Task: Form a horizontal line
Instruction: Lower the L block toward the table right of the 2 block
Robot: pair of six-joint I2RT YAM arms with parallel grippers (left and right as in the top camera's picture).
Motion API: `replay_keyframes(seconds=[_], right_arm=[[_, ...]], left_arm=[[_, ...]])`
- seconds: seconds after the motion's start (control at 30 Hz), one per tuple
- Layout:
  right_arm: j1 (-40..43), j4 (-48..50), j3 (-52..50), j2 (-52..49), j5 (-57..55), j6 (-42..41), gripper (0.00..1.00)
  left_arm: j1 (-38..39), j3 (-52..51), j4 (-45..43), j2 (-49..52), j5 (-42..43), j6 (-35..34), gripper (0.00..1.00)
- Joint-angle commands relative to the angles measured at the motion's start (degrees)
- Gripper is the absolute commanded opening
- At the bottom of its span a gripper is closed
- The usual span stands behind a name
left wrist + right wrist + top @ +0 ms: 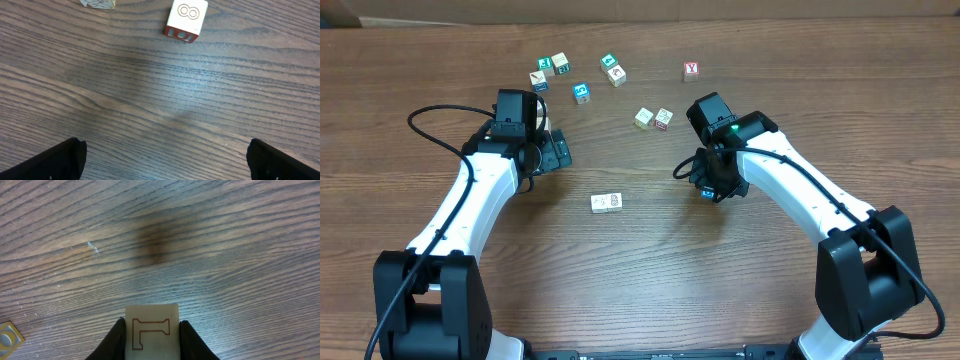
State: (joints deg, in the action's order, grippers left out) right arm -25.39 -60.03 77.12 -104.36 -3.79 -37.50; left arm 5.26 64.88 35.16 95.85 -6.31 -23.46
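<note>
**Cube in hand, two-cube row waiting at centre**

Overhead: the row (607,203) lies just below the middle of the desk (650,270). It is two white cubes, touching side by side. The right tool (706,186) hangs to the right of the row, well apart from it, and a blue face of its load shows below the wrist here. The left tool (558,152) sits up and left of the row, over bare wood. The Y cube (691,70) lies loose at upper right, and more loose cubes (581,92) are strewn along the top.

Left wrist: the left tool's fingers (60,162) show only in the bottom corners, spread wide with nothing between them. An 8 cube (186,19) sits at top centre, well apart from them.

Right wrist: the right tool is clenched on the held cube (151,332), a white block with a red outlined letter, pinched on both sides at bottom centre. The dark patch on the wood ahead suggests the cube is raised.

The step in hand looks like the carry. The next move calls for bringing the held cube leftward to the row's right end. It should go down square, flush against the end cube and in line, and be released without nudging the row.
</note>
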Motion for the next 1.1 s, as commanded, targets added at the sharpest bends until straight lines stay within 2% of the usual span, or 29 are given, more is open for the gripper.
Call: replay_keyframes(seconds=[0.0, 0.53, 0.83, 1.07], right_arm=[[0.0, 0.2, -0.3, 1.2, 0.1, 0.1, 0.16], [0.0, 0.4, -0.3, 1.2, 0.0, 0.5, 0.15], [-0.2, 1.5, -0.3, 1.2, 1.4, 7.6, 0.15], [-1.7, 3.8, -0.4, 1.2, 1.4, 7.8, 0.15]], left_arm=[[0.0, 0.6, 0.0, -1.0, -0.7, 0.6, 1.0], [0.0, 0.6, 0.0, -1.0, -0.7, 0.6, 1.0], [0.0, 0.6, 0.0, -1.0, -0.7, 0.6, 1.0], [0.0, 0.6, 0.0, -1.0, -0.7, 0.6, 1.0]])
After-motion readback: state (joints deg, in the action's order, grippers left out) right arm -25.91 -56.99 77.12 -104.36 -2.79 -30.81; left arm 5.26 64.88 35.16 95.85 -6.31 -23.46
